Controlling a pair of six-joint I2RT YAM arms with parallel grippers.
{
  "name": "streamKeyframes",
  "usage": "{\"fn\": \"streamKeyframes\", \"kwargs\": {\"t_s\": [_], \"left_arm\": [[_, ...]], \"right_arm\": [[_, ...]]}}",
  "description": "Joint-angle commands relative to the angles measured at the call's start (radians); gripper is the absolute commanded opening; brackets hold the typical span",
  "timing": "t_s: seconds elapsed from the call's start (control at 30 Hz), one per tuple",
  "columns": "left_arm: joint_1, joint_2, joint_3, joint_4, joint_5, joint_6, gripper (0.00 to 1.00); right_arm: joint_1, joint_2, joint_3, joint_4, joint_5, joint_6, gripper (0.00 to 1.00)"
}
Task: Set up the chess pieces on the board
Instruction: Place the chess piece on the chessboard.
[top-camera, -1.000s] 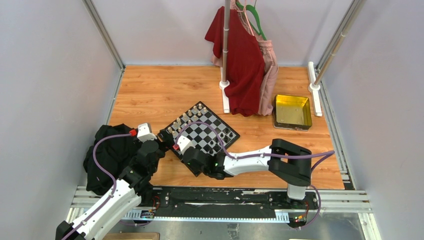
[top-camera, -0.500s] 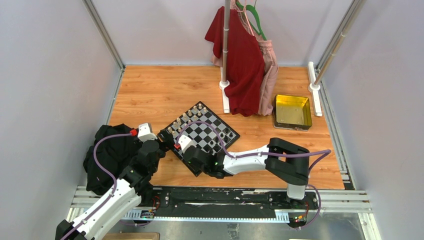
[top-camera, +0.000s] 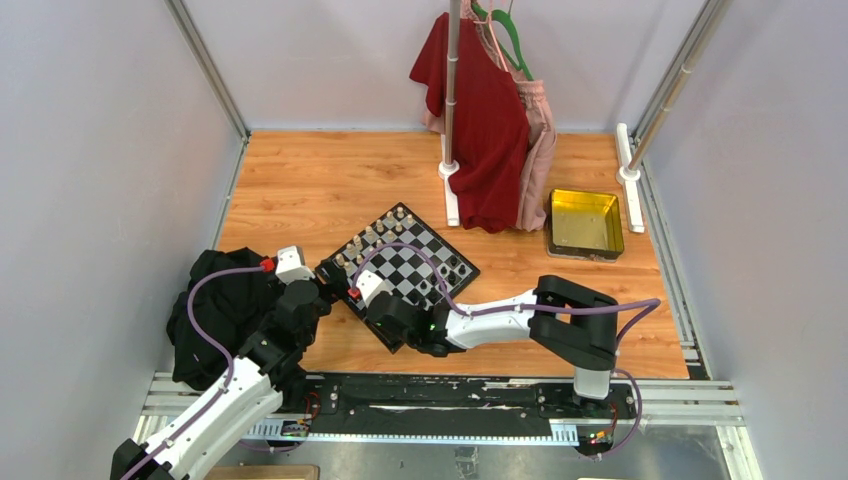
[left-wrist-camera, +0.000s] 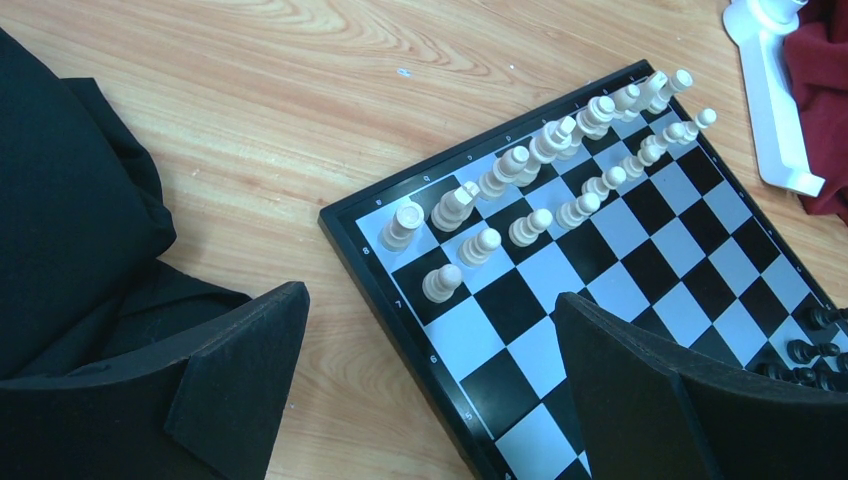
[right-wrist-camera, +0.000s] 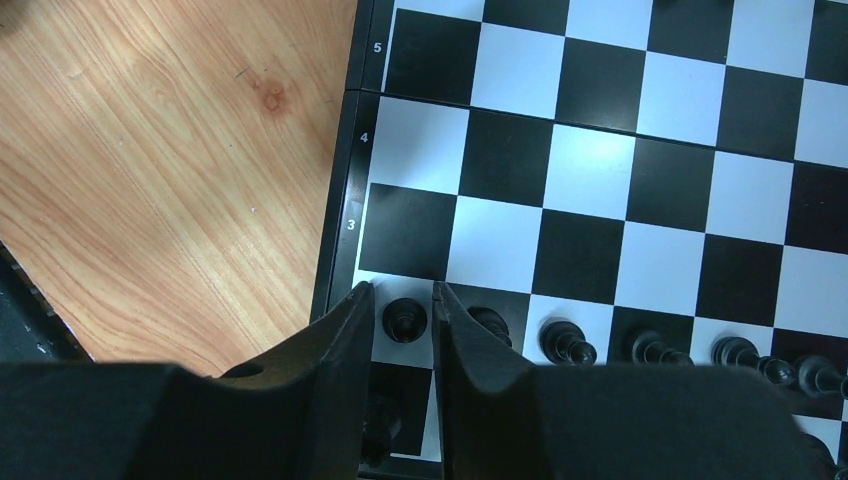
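right hand (right-wrist-camera: 401, 292) is down on the board (right-wrist-camera: 345, 200) edge, slightly open around a black pawn (right-wrist-camera: 405, 320), not pinching it; left hand (left-wrist-camera: 430, 297) gapes wide, empty, near the two rows of cream pieces (left-wrist-camera: 540, 160)

The top camera looks down from behind over the whole wooden tabletop (top-camera: 300, 190); both wrist cameras look closely down at the black-and-white checkered chessboard (top-camera: 420, 250).

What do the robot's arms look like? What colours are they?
The left arm and right arm both mix white shells with chunky black joints. A purple cable loops along each one, ending in a small red plug by a white box. The fingers are flat, matte black wedges.
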Motion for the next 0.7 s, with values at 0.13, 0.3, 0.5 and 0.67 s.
{"fn": "streamKeyframes", "kwargs": {"t_s": [0.13,0.3,0.5,0.67], "left_arm": [[-0.006,0.003,-0.006,0.031,-0.009,0.0,1.0],[-0.006,0.001,-0.006,0.03,-0.01,0.0,1.0],[-0.006,0.006,-0.005,0.031,-0.012,0.0,1.0],[-0.006,0.007,-0.004,0.029,-0.014,0.0,1.0]], "right_arm": [[-0.01,-0.022,0.036,-0.025,-0.017,-0.036,0.32],[-0.01,-0.052,0.049,-0.041,-0.025,-0.047,0.32],[-0.009,-0.134,0.042,-0.062,-0.024,-0.056,0.32],[-0.005,-0.24,-0.001,-0.069,0.031,-0.071,0.31]]}}
